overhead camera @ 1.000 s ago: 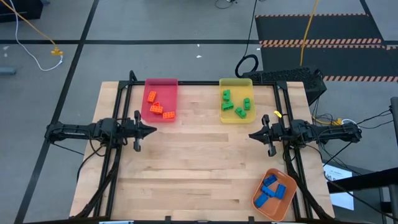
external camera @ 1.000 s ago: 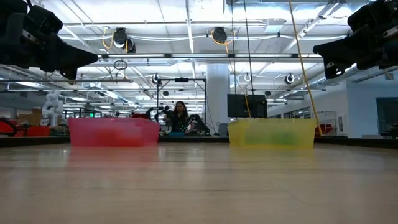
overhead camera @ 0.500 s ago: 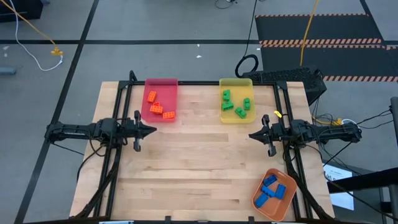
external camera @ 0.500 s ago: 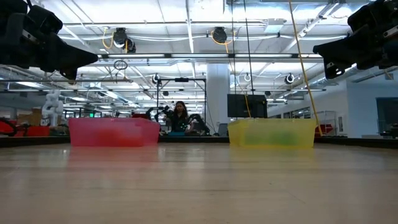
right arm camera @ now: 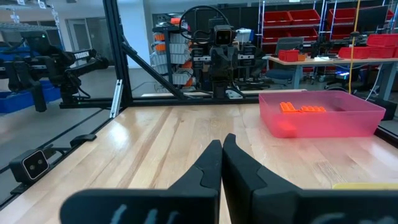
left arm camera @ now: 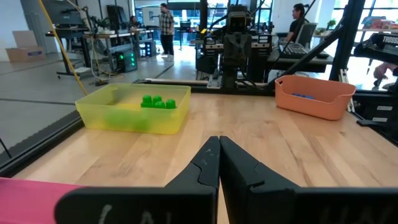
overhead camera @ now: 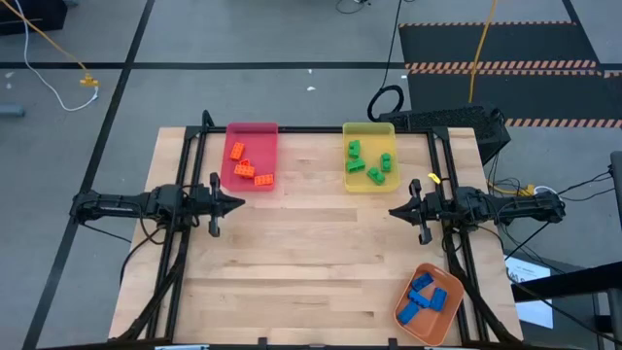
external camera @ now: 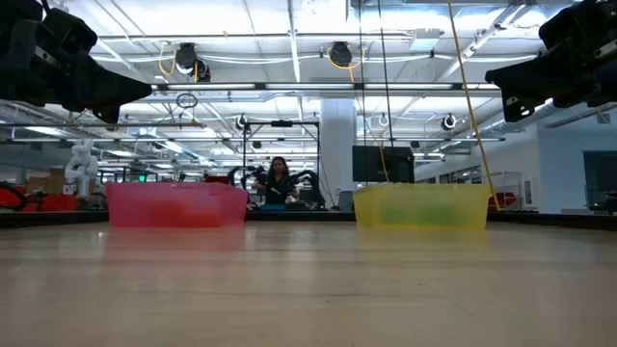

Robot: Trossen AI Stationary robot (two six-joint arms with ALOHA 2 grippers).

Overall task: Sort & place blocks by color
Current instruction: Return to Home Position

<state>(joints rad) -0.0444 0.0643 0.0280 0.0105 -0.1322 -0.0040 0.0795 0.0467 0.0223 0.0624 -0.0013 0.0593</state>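
Note:
Several orange blocks (overhead camera: 249, 167) lie in the pink tray (overhead camera: 251, 130) at the table's far left. Several green blocks (overhead camera: 370, 163) lie in the yellow tray (overhead camera: 368, 183) at the far right. Several blue blocks (overhead camera: 425, 295) lie in the orange tray (overhead camera: 408, 321) at the near right corner. My left gripper (overhead camera: 240, 203) is shut, held level above the left side, pointing toward the table's middle. My right gripper (overhead camera: 393, 211) is shut, held level above the right side, facing it. Neither holds anything.
The wide middle of the wooden table (overhead camera: 311, 253) between the two grippers is bare. Black frame rails (overhead camera: 185, 175) run along both sides under the arms. A person (external camera: 279, 180) sits in the room beyond the far edge.

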